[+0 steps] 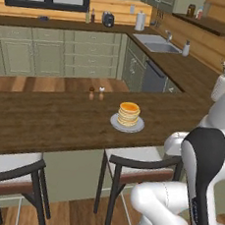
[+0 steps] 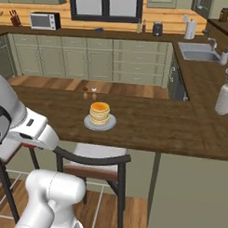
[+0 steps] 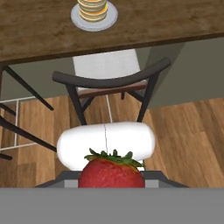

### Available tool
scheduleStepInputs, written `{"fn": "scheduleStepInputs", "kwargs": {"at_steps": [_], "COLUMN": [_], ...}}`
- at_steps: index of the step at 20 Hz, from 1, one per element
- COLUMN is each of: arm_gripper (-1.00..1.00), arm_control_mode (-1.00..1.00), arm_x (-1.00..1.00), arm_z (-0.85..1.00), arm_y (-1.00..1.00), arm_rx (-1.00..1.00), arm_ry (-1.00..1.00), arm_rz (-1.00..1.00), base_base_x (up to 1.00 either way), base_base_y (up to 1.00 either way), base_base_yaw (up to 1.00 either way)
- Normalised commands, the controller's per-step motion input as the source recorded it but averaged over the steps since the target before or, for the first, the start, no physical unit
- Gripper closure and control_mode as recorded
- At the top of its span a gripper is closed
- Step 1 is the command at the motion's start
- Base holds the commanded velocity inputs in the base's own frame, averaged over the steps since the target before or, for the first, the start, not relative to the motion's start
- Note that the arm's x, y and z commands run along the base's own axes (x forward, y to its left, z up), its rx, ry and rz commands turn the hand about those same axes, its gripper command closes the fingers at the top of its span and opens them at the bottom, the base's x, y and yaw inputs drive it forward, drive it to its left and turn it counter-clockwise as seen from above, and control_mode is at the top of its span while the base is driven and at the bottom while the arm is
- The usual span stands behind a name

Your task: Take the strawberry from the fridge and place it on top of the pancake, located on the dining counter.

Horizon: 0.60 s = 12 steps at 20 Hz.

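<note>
One strawberry [image 3: 111,173] in hand view, pancake [image 1: 128,114] on dining counter [image 1: 44,119] in all views

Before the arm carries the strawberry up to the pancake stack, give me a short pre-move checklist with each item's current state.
1. Strawberry in the gripper: ok, it sits at the bottom of the hand view, leaves up, between the fingers.
2. Pancake stack upright on its plate: ok.
3. Top of the stack free: ok, nothing lies on it.
4. Dining counter around the plate: ok; the two small shakers stand apart, behind it.
5. Stool under the counter edge, between gripper and plate: not ok, the arm must rise over it.
6. Grip firmness: cannot tell.
</note>
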Motion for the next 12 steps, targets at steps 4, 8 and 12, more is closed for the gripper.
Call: {"fn": "scheduleStepInputs", "kwargs": {"at_steps": [4, 8, 12], "arm_gripper": [1.0, 1.0, 1.0], "arm_control_mode": [1.0, 1.0, 1.0], "arm_x": [0.0, 0.0, 0.0], "arm_z": [0.0, 0.0, 0.0], "arm_y": [0.0, 0.0, 0.0], "arm_rx": [0.0, 0.0, 0.0], "arm_ry": [0.0, 0.0, 0.0], "arm_rz": [0.0, 0.0, 0.0], "base_base_x": [0.77, 0.25, 0.0], "base_base_y": [-0.04, -0.13, 0.0], "base_base_yaw": [0.02, 0.01, 0.0]}}
